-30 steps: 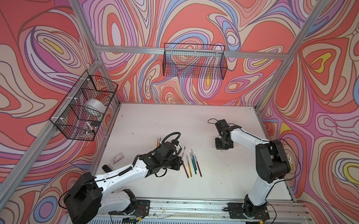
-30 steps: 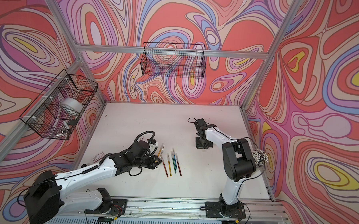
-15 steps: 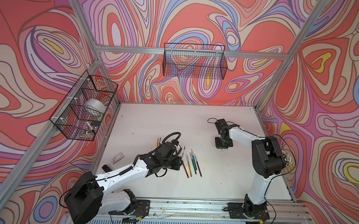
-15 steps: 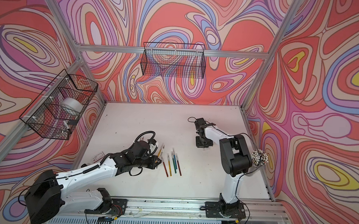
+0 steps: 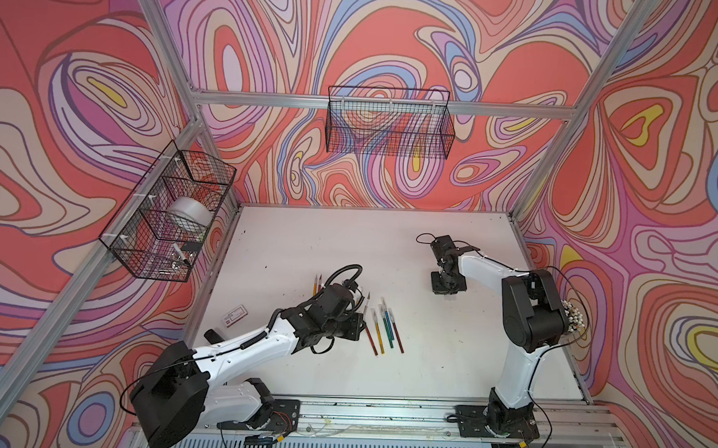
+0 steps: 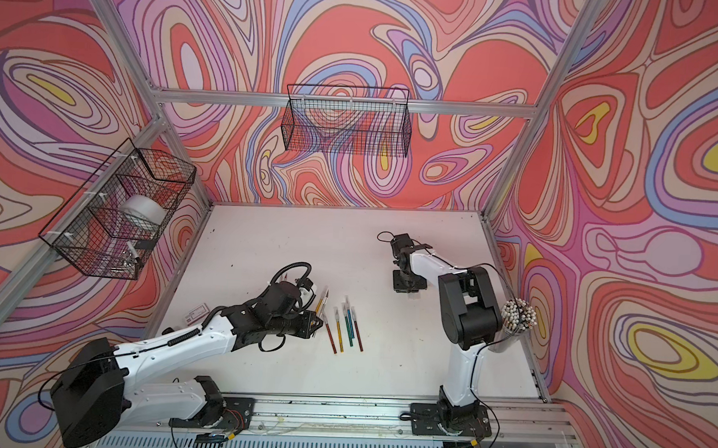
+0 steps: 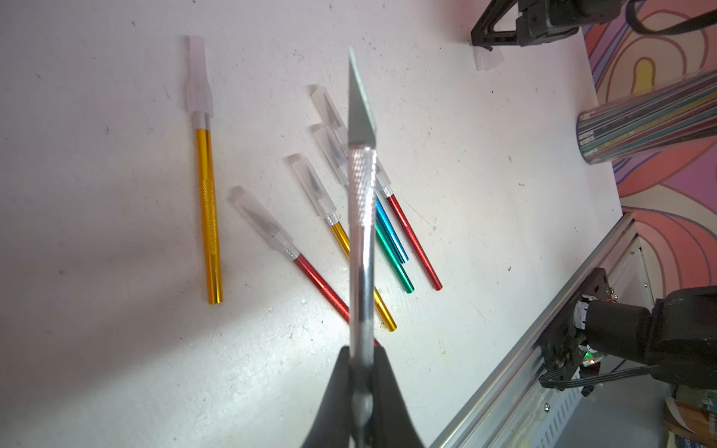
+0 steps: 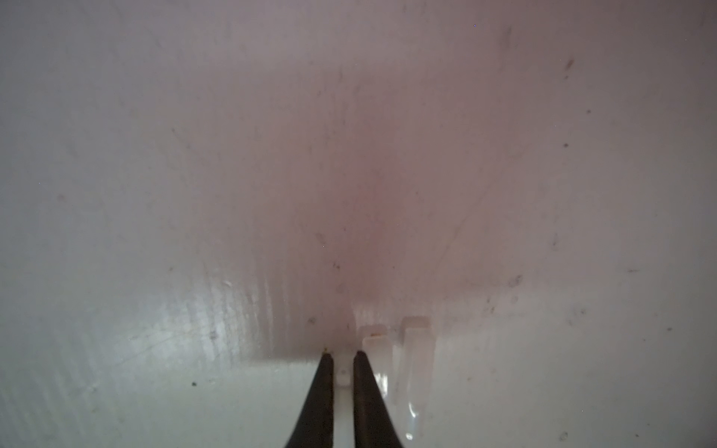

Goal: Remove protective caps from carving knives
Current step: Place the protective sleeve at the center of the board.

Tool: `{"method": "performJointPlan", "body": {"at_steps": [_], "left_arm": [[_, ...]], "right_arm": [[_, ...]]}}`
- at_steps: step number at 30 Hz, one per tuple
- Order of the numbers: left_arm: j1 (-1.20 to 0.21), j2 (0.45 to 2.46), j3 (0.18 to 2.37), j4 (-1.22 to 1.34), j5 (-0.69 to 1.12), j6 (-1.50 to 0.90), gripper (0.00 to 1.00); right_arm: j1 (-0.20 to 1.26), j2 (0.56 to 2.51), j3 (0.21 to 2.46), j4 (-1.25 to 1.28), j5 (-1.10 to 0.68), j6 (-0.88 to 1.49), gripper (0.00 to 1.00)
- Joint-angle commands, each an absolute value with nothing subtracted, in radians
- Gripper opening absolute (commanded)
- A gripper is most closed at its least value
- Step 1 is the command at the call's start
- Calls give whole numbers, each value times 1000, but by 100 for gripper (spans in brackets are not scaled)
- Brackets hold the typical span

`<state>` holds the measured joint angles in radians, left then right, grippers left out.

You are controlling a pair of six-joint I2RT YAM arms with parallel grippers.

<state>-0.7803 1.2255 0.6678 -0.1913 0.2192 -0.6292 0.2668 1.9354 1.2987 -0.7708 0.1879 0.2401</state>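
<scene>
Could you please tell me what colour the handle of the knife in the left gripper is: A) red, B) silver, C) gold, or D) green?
B: in the left wrist view the left gripper is shut on a silver knife with its blade bare.

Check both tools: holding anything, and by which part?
Left tool grips the silver knife at its handle's rear end, blade bare. Right tool seems to pinch a protective cap.
</scene>
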Motion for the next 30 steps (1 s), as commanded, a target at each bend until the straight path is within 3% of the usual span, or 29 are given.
{"method": "performJointPlan", "body": {"at_steps": [1, 14, 24, 30], "left_arm": [[-782, 1227, 670, -209, 203, -631, 3], [-782, 1232, 684, -221, 190, -631, 2], [-781, 1258, 785, -386, 111, -608, 1], [-761, 1304, 840, -465, 67, -587, 0]], "right_arm": [[259, 1956, 1314, -762, 198, 234, 15], [259, 1906, 1304, -766, 196, 233, 18], [259, 1786, 1241, -749, 156, 254, 18], [259, 1657, 1160, -690, 76, 277, 26]]}}
